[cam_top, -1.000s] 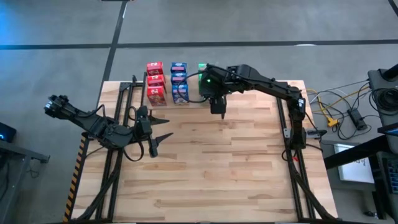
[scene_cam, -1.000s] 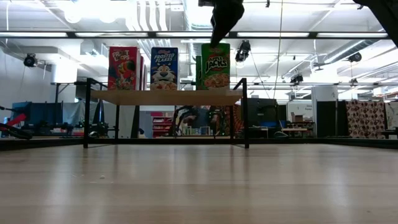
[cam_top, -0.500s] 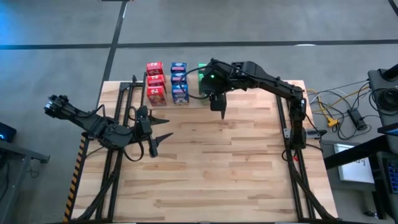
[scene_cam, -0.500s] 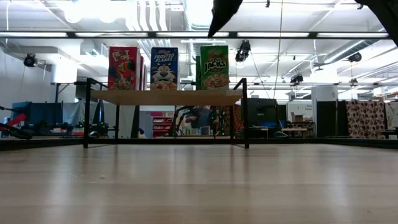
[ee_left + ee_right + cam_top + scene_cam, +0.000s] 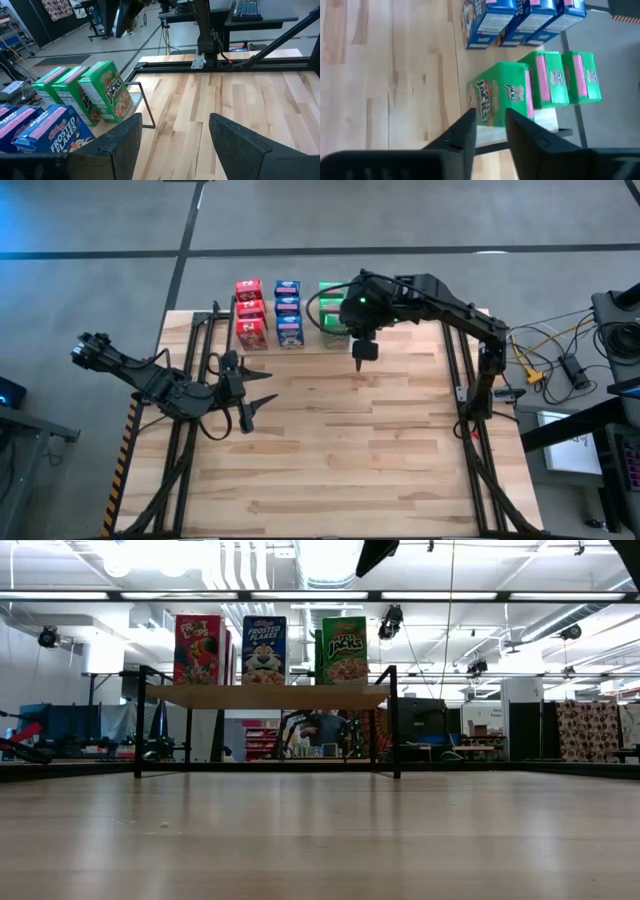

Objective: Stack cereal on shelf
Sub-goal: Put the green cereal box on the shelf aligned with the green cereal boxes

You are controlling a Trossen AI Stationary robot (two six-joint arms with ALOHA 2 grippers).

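Note:
The cereal stands upright on the shelf's top board in three rows: red boxes, blue boxes and green boxes. The low view shows the front red, blue and green boxes. My right gripper hangs in the air before and above the green row, fingers a little apart with nothing between them. My left gripper waits open over the table's left side, pointing toward the table's right side.
The shelf's black legs stand at the table's far edge. The arms' black frames run along both table sides. Bare wooden tabletop stretches from the shelf to the near edge. Cables lie off the table's right.
My right gripper has risen and moved a little toward the table's right edge, almost leaving the top of the low view. The boxes have stayed where they were.

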